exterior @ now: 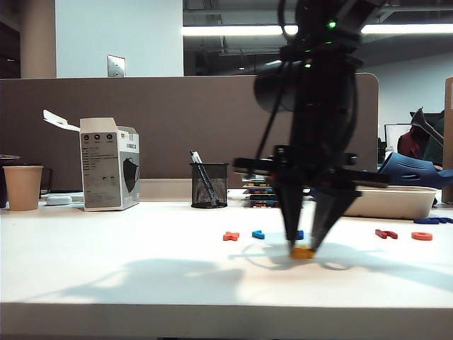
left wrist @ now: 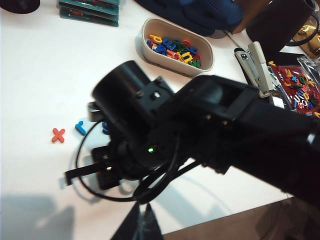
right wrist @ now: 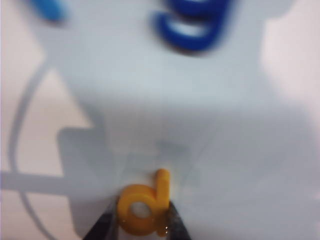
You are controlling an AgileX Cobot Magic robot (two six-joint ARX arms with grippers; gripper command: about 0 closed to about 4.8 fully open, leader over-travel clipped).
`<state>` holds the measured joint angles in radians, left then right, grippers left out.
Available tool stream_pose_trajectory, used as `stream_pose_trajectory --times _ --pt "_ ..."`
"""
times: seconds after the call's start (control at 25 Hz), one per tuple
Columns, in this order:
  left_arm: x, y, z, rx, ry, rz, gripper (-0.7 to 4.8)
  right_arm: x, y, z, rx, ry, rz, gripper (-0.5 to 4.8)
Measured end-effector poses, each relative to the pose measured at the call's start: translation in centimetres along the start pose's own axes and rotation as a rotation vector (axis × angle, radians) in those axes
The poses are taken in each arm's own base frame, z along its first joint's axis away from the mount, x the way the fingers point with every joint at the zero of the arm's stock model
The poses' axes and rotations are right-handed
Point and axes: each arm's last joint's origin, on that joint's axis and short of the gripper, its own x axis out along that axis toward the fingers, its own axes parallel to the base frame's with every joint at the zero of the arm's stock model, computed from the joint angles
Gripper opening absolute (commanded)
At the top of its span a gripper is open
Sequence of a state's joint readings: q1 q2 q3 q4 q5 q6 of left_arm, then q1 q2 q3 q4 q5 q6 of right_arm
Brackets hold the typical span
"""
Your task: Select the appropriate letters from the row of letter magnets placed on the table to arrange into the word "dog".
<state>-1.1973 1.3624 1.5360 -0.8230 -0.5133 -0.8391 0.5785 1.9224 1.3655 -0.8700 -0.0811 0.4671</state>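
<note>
Seven letter magnets show on the white worktop [exterior: 106, 269]: an orange X [exterior: 231, 236], a light-blue piece [exterior: 257, 234], a dark-blue g [right wrist: 192, 27], a dark-red piece [exterior: 386, 234], an orange-red ring [exterior: 422, 236], a blue piece at the far right, and the yellow d [right wrist: 142, 205]. The right gripper [exterior: 304, 244] points down near the worktop's middle, pinching the yellow d just in front of the row. Bare surface spreads toward the front edge. The left gripper is out of sight.

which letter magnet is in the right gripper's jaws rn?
The yellow "d". The right gripper is shut on it at the table; the dark blue "g" and the other letters lie loose.
</note>
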Motion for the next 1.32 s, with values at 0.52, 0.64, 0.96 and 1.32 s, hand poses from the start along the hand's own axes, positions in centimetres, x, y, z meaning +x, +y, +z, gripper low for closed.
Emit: stream_pose_trajectory --times 0.52,0.64,0.96,1.32 --pt "0.0 0.0 0.0 0.000 0.000 0.000 -0.02 0.4 2.8 -0.6 0.047 -0.063 0.053 1.19" --pt "0.0 0.0 0.0 0.000 0.000 0.000 -0.02 0.4 2.8 -0.6 0.065 -0.061 0.053 1.19" --pt "0.0 0.0 0.0 0.000 0.000 0.000 -0.02 0.2 2.7 -0.6 0.070 -0.065 0.054 1.76" --pt "0.0 0.0 0.0 0.000 0.000 0.000 -0.02 -1.4 2.6 -0.8 0.068 -0.094 0.075 1.76"
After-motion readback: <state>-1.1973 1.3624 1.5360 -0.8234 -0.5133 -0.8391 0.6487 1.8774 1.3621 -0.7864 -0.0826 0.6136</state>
